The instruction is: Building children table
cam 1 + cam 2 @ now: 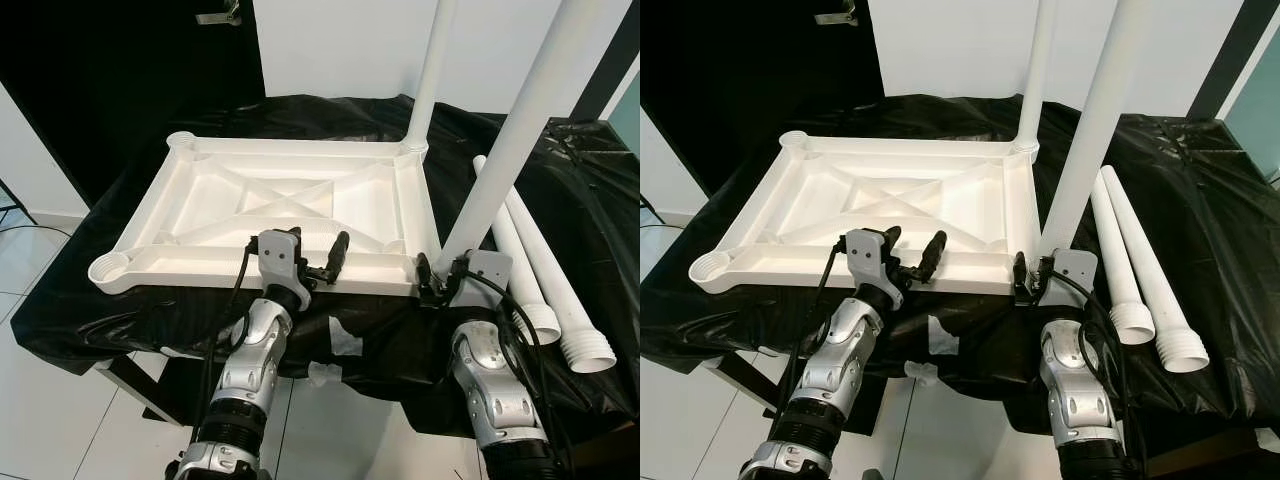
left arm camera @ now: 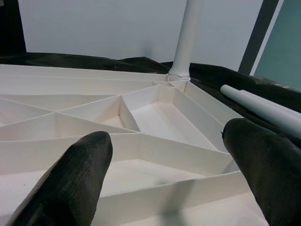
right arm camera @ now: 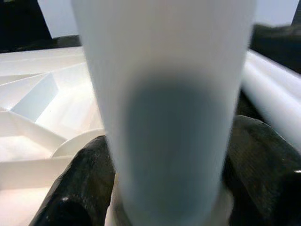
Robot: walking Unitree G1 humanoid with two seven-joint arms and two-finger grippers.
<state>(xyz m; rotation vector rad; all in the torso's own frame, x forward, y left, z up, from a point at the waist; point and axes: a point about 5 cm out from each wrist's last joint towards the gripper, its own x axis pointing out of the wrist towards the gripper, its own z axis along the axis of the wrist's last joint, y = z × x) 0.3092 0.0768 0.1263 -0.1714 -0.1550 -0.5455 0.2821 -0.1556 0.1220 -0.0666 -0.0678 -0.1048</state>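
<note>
Upturned white table top (image 1: 270, 200) lies ribbed side up on a tabletop draped in black cloth (image 1: 80, 290). Far-left leg socket (image 1: 181, 141) and near-left leg socket (image 1: 110, 268) both stand empty.

Left end effector (image 1: 305, 255) sits at the near rim of the table top, about mid-edge, released: its two black fingers (image 2: 70, 174) are spread wide with only the ribs between them. It grasps nothing.

Far-right corner carries one white leg (image 1: 430, 75) standing upright in its socket.

Right end effector (image 1: 437, 282) is clenched on a second white leg (image 1: 515, 140), low down, right at the near-right corner socket. In the right wrist view the fingers press both sides of the tube just above its collar. This leg leans slightly; whether it is fully seated cannot be told.

Two spare legs (image 1: 530, 270) lie side by side on the cloth to the right, threaded ends toward the robot.

Judged step: seating the near-right leg. To do it well, bring the leg plumb over the socket before turning or pressing, keep the grip low for control, and let the left end effector bear down on the rim so the table top does not slide on the slick cloth. Two legs remain after this.
</note>
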